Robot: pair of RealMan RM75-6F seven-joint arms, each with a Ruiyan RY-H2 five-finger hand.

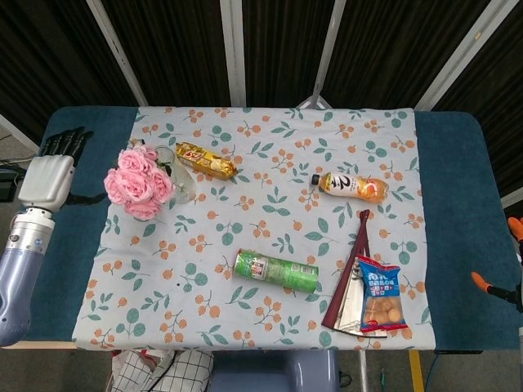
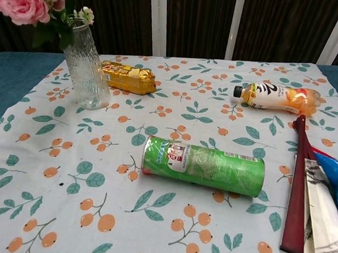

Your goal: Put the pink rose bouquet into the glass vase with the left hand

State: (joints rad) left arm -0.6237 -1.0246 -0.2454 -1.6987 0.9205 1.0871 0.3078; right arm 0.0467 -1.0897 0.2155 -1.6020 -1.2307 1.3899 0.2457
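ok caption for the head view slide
Pink rose bouquet sits in the glass vase; left robot hand open beside it.

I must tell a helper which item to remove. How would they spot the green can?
On the floral tablecloth, look near the front edge, at the middle. The green can lies on its side there, the only cylinder with a green wrapper; the bottle further back is orange.

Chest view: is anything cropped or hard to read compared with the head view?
Chest view: the pink rose bouquet is cut by the top-left edge, glass vase sharp. Head view: even light, whole bouquet visible, left hand clear of it.
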